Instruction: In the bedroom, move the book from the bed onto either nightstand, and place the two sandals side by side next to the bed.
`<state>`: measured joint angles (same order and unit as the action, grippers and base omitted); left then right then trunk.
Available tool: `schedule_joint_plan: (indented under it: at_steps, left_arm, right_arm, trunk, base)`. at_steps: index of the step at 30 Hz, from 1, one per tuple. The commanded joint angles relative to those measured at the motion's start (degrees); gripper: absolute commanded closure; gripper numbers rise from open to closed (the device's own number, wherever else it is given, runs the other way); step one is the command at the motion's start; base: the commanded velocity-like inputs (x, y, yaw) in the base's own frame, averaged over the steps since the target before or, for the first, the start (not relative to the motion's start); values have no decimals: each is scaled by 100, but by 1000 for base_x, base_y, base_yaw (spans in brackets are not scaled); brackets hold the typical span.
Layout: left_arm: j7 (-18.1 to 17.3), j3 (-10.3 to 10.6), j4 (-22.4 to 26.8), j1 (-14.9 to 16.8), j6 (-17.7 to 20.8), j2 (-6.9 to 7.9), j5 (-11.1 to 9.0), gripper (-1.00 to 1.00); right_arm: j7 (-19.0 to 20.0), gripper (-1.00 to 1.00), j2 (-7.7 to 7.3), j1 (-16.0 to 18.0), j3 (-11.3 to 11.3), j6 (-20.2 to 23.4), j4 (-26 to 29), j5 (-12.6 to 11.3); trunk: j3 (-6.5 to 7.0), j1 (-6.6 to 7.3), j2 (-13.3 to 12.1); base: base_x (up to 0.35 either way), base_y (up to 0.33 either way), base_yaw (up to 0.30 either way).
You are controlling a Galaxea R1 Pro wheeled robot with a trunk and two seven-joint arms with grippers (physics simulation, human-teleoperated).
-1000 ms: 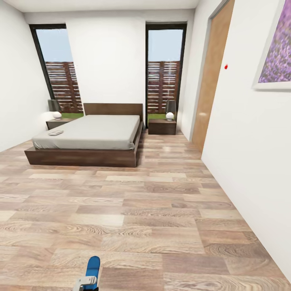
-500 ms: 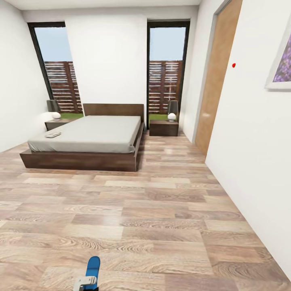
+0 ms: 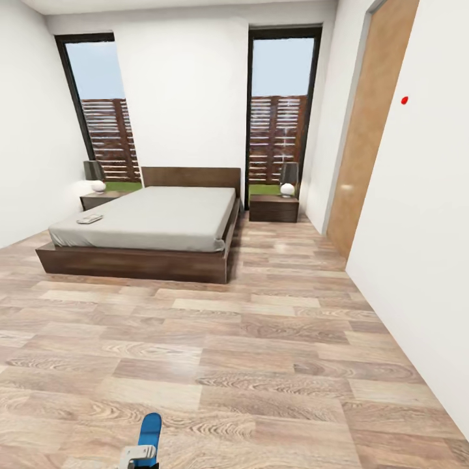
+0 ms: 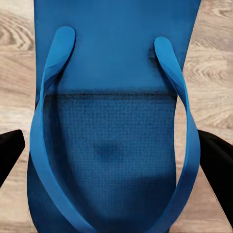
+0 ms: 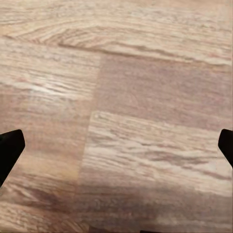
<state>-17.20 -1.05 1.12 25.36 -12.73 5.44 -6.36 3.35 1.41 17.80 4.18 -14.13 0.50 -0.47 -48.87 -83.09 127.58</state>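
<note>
Left gripper (image 4: pixel 114 160), item one: clamped on a blue sandal (image 4: pixel 114 97), my black fingertips (image 4: pixel 9 150) flanking the sole, straps arching over it; in the head view the sandal's tip (image 3: pixel 150 433) pokes up at the bottom edge.

Right gripper (image 5: pixel 116 145), item two: fingers spread wide, nothing between them, wood-plank floor (image 5: pixel 145 97) beneath.

Bed (image 3: pixel 150 221): far across the floor, dark frame, pale mattress. Book (image 3: pixel 90 219): a small flat object near the mattress's left edge, cover too small to read. Nightstands: one left of the headboard (image 3: pixel 98 198), one right (image 3: pixel 273 208), each with a lamp.

Step in hand, as I judge it: carrying the sandal to the bedside. Handling notes: keep my grip firm during the drive, steer for the open floor along the bed's right side, lower the sole flat before letting go, and leave space beside it for its pair.
</note>
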Motion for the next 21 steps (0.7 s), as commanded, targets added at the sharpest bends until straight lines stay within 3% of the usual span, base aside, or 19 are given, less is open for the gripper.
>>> schedule_joint_plan:
  at_steps: [1,10,21]
  left_arm:
    - [-38,-10,-7,4,-2,1,-58,100]
    - [-38,-9,-7,4,-2,1,-58,100]
    - [-38,-9,-7,4,-2,1,-58,100]
  right_arm:
    - [-1,-100,0,4,39,-19,-6,-6]
    - [-1,-100,1,4,39,-20,-6,-6]
    - [-1,-100,0,4,39,-20,-6,-6]
  trunk:
    - [-6,-2,2]
    - [-6,-2,2]
    - [-6,-2,2]
  base:
    - [319,0,0]
    - [319,0,148]
    - [300,0,17]
